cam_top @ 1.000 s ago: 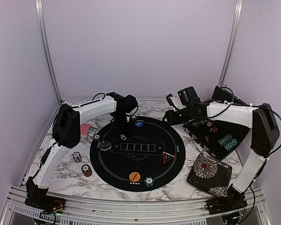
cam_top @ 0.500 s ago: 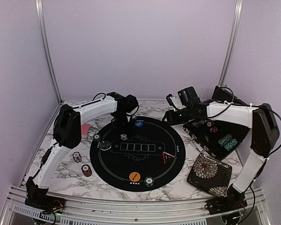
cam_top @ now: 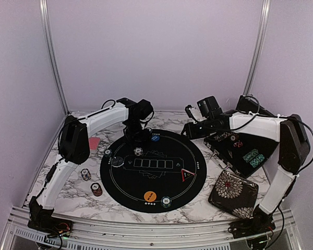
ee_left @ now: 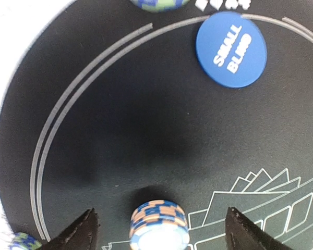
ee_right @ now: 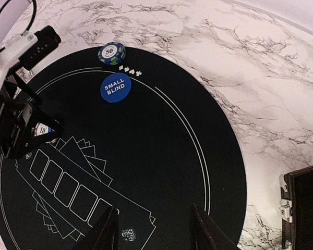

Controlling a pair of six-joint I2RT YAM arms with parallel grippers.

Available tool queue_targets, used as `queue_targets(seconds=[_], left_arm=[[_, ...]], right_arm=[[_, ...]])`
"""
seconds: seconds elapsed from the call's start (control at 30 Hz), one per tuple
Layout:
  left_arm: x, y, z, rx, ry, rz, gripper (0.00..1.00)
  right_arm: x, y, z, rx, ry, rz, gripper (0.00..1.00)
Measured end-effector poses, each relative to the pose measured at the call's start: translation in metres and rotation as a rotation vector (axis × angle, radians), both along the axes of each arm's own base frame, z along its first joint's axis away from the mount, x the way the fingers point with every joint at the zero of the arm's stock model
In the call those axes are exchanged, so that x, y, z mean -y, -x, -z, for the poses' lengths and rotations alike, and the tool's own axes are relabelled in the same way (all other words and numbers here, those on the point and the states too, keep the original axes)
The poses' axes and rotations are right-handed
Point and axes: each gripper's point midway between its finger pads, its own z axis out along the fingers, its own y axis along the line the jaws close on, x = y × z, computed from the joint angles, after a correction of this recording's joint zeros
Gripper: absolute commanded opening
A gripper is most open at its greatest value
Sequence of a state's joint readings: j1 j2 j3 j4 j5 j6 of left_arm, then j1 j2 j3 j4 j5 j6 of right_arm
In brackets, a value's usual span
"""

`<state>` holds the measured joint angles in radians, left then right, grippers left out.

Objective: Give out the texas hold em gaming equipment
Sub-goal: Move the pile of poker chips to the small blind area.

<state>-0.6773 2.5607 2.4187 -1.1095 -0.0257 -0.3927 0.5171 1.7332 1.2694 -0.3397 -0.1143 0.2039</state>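
Marbled white bench [cam_top: 73,195] between pale lilac walls carries a round black mat [cam_top: 161,182] printed with a row of card outlines. Over the far-left part of the mat hangs the left end effector [ee_left: 160,211], released. Its dark fingers [ee_left: 86,232] stand wide on either side of an orange-and-blue chip stack [ee_left: 159,225] without touching it. That stack sits upright on the mat, just beside the printed card fan.

Farther toward the mat's far edge a blue "SMALL BLIND" disc [ee_left: 230,49] lies flat, with a green-and-blue chip stack [ee_right: 111,53] at the rim near it. The right end effector [ee_right: 154,226] hovers above the mat's far-right side, its fingers apart with nothing between them.

Also on the mat are a black disc [cam_top: 117,162] at left, a red-edged triangle [cam_top: 186,175] at right, and an orange disc [cam_top: 150,196] with a striped chip stack [cam_top: 166,201] at the near edge. Two more chip stacks [cam_top: 85,174] rest on the bench left of the mat — a pink card [cam_top: 95,142] lies beyond them. At right are a black case [cam_top: 245,153] and a floral pouch [cam_top: 233,194].
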Motion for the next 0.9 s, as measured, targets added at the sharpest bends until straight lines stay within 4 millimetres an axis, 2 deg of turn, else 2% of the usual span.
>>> queue_targets(seconds=[0.1, 0.2, 0.3, 0.4, 0.5, 0.57, 0.7, 0.8, 0.9], left_arm=[[-0.004, -0.006, -0.017, 0.03, 0.023, -0.012, 0.96], [-0.017, -0.009, -0.05, 0.078, 0.061, -0.04, 0.99], [-0.038, -0.013, -0.097, 0.152, 0.116, -0.078, 0.99], [-0.067, -0.015, -0.147, 0.247, 0.178, -0.131, 0.99], [-0.099, -0.013, -0.179, 0.322, 0.219, -0.184, 0.99], [-0.119, -0.009, -0.19, 0.349, 0.23, -0.218, 0.99], [-0.145, -0.001, -0.193, 0.364, 0.235, -0.257, 0.99], [-0.153, 0.002, -0.192, 0.365, 0.239, -0.269, 0.99], [-0.157, 0.003, -0.193, 0.372, 0.243, -0.274, 0.99]], right_arm=[[-0.004, -0.001, 0.004, -0.004, 0.018, -0.006, 0.47], [-0.014, -0.001, 0.012, -0.011, 0.053, -0.028, 0.54], [-0.039, 0.002, 0.017, -0.009, 0.078, -0.076, 0.6], [-0.073, 0.008, 0.02, -0.004, 0.098, -0.144, 0.65], [-0.11, 0.012, 0.021, 0.016, 0.116, -0.212, 0.69], [-0.133, 0.015, 0.024, 0.027, 0.126, -0.258, 0.72], [-0.166, 0.02, 0.039, 0.025, 0.164, -0.325, 0.75], [-0.184, 0.019, 0.054, 0.014, 0.193, -0.361, 0.76], [-0.194, 0.014, 0.068, 0.003, 0.217, -0.378, 0.75]])
